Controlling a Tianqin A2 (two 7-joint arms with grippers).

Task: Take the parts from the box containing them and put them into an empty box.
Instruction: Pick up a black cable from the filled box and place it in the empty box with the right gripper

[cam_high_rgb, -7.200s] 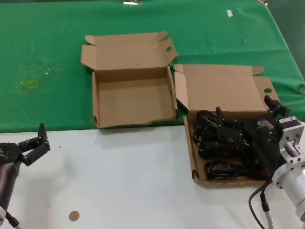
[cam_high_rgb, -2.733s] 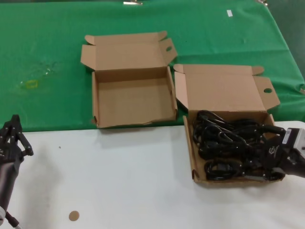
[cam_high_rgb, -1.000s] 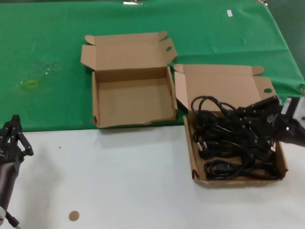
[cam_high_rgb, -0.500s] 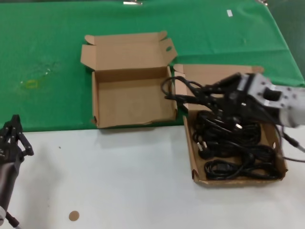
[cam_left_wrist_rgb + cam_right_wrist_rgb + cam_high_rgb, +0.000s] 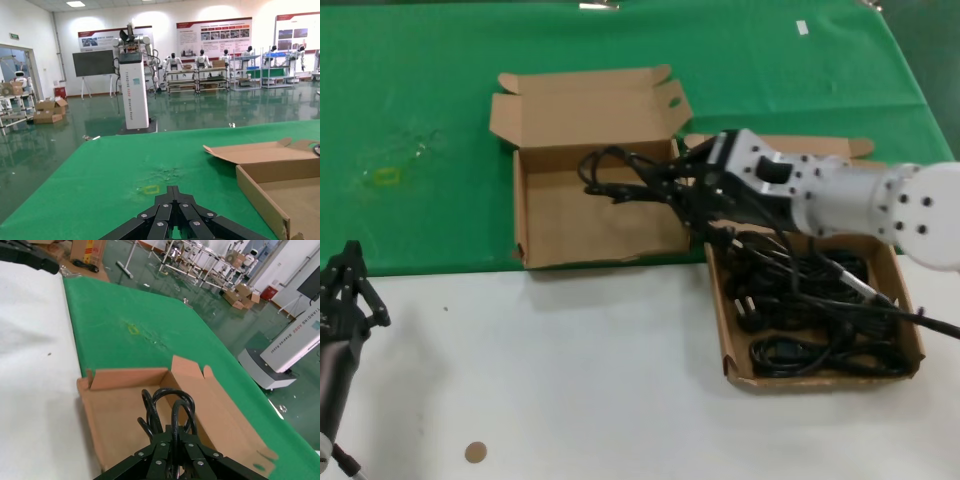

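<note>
The right gripper (image 5: 692, 185) extends from the robot's right side across to the space over the empty box (image 5: 600, 215), with its jaws pinching a bundle of black cable (image 5: 620, 180). The cable loops project ahead of the jaws and hang above the floor of the empty box, clear of it, while the plug end hangs just behind the jaws above the full box's edge. In the right wrist view, the gripper (image 5: 172, 437) has its jaws pressed together on the cable (image 5: 167, 407), and the loops stand directly in front of the fingertips with the empty box (image 5: 120, 400) lying open beneath them. The full box sits behind and below the right gripper on the white counter (image 5: 570, 380), just beside the empty box, and holds the rest of the black cables (image 5: 810, 310) in a tangled heap. The empty box rests on the green cloth (image 5: 420, 120) with its lid folded open at the far side. The left gripper (image 5: 345, 290) is parked at the robot's left edge of the counter, well apart from both boxes. In the left wrist view, the left gripper (image 5: 172, 220) has its jaws pressed together on nothing, with a corner of the empty box (image 5: 270, 180) off to its right.
</note>
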